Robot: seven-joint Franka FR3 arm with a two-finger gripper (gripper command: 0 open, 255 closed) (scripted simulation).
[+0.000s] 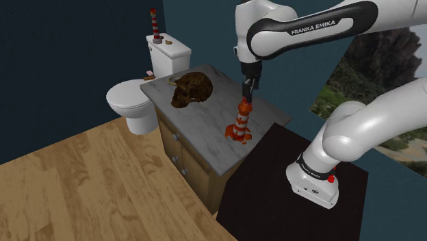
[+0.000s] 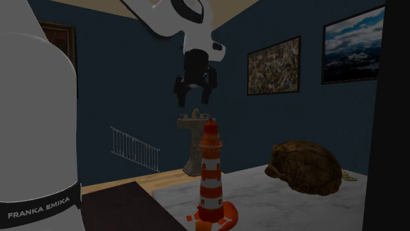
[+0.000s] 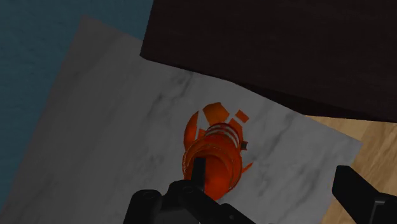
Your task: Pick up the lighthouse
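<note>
One lighthouse (image 1: 241,124), banded orange-red and white, stands upright on the grey marbled countertop (image 1: 205,129) of a wooden cabinet (image 1: 181,156), toward the end nearest the dark stand (image 1: 274,181).

Shoulder view: the gripper (image 1: 247,92) hangs directly above the lighthouse's top, pointing down and very close to it (contact cannot be judged from this angle). A brown lump (image 1: 191,89) sits further back on the same countertop, well apart from the lighthouse. A white toilet (image 1: 133,103) stands beside the cabinet at the view's left, and a smaller striped tower (image 1: 156,26) stands on its tank.

Second exterior view: the fingers are spread apart. A strip of blue wall (image 2: 263,125) shows between the fingertips and the lighthouse's top, so they do not touch. The lighthouse is upright on its orange base, near the countertop's edge. The brown lump lies to the view's right, apart from it. A pedestal basin (image 2: 194,141) and framed pictures (image 2: 274,65) are behind.

Wrist view: the lighthouse is seen from above, foreshortened, on the marbled surface. The fingers stand wide apart. The lighthouse's top lies nearer one finger than the other, off-centre, and is not clasped. A wood floor (image 3: 372,140) shows past the countertop's corner.
</note>
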